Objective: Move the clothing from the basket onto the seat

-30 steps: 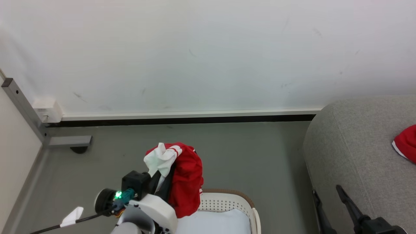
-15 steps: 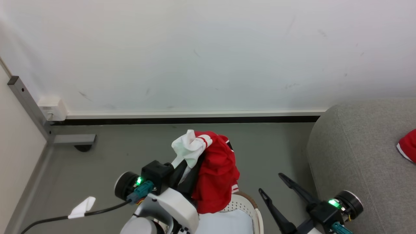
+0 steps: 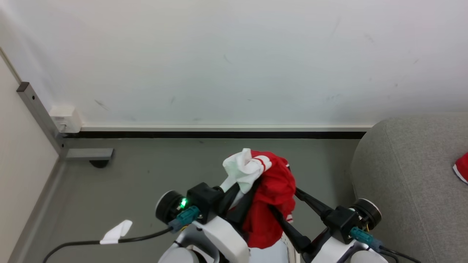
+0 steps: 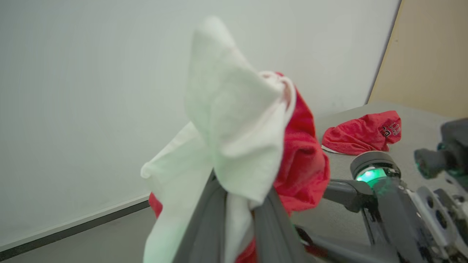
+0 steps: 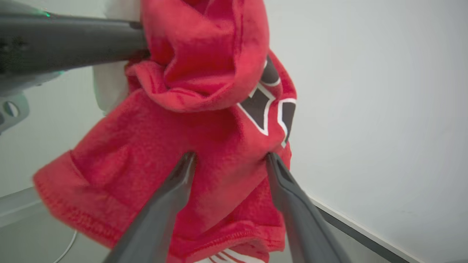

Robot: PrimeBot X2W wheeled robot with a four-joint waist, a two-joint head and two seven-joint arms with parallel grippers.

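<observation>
Left fingers [image 4: 203, 223] pinch a bunched red-and-white garment [image 3: 274, 182]; right fingers [image 5: 164, 208], spread apart, seemingly touch its red folds.

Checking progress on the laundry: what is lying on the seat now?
One red garment lies on the grey seat. The seat's right part runs out of frame, so anything there is unseen.
</observation>
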